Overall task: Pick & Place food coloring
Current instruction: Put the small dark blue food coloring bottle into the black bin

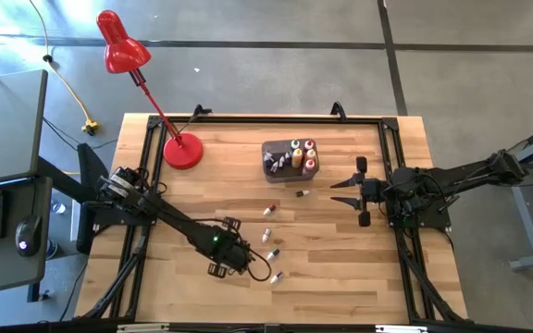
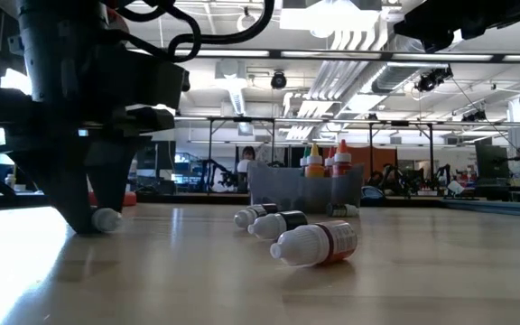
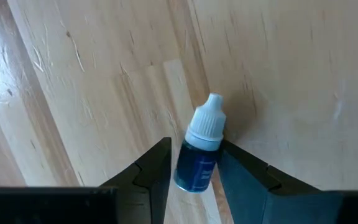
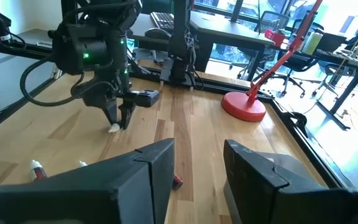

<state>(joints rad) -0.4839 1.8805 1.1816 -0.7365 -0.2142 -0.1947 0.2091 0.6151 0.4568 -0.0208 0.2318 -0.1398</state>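
Left gripper (image 3: 194, 163) is down on the table (image 1: 340, 277), well away from the grey tub (image 1: 278, 159) toward the near edge, fingers closed on a blue bottle (image 3: 201, 152) lying flat with its white cap sticking out past the fingertips, likely gripped by the body so it can be lifted and carried to the tub. Several bottles already stand in the tub; more loose bottles (image 1: 270, 232) lie between the tub and the left gripper. Right gripper (image 1: 344, 191) waits beside the tub, fingers apart, holding nothing.
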